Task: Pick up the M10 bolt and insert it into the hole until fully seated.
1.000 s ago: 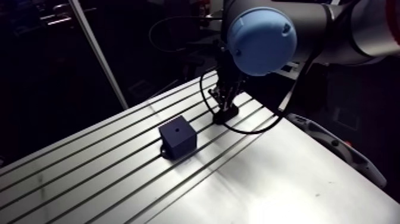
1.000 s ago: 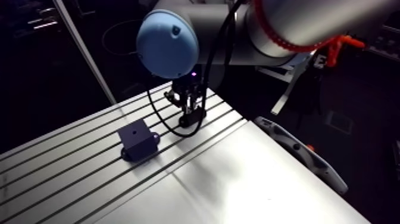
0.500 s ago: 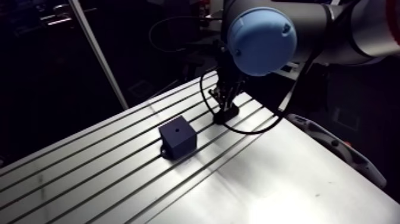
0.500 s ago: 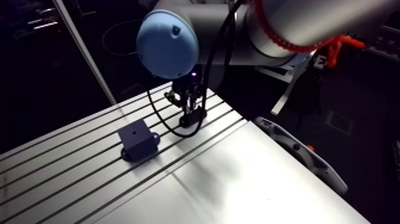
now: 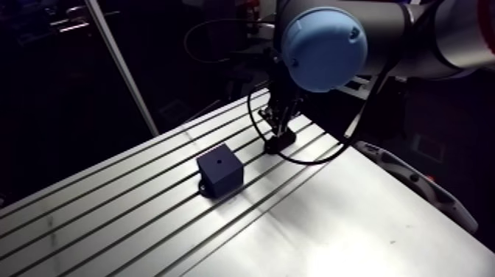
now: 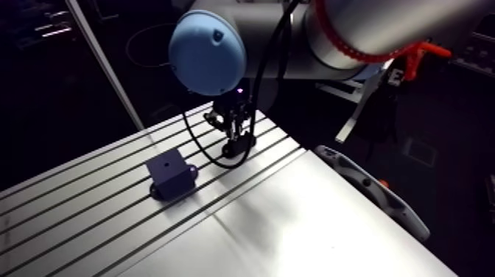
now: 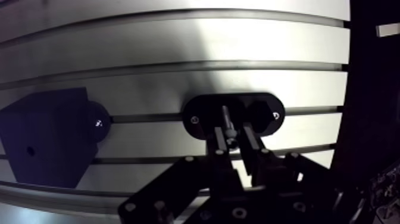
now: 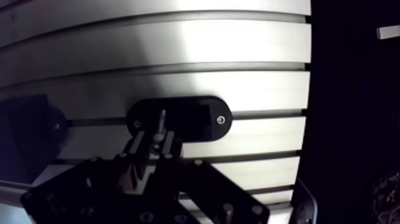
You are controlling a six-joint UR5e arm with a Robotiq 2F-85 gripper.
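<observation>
Wrist view: I've got the jaws pulled in narrow on the M10 bolt (image 7: 226, 118). Its thin bright shank sits btwn the two fingers (image 7: 218, 143), and I can't make out any gap either side, so I read it as gripped. The bolt pokes out ahead of the fingertips, over the middle of a black oval holder (image 7: 202, 107) w/ a screw at each end. Can't tell whether the bolt's tip touches the holder or hangs clear of it.

Beside the holder, along the same slot and a little apart from it, is the dark cube block (image 7: 47, 137). A small rounded tab w/ a screw sticks out of the block's base on the side facing the holder. The hole (image 7: 30, 151) is a small dark dot on the block's top face. Bolt's not yet in it.

Arm view: wrist hangs low over the holder, near the far corner of the slotted surface (image 5: 353, 214). The block (image 5: 221, 171) sits upright and square on the slats, nearer the camera than the holder. Hole (image 5: 219, 158) faces up.
</observation>
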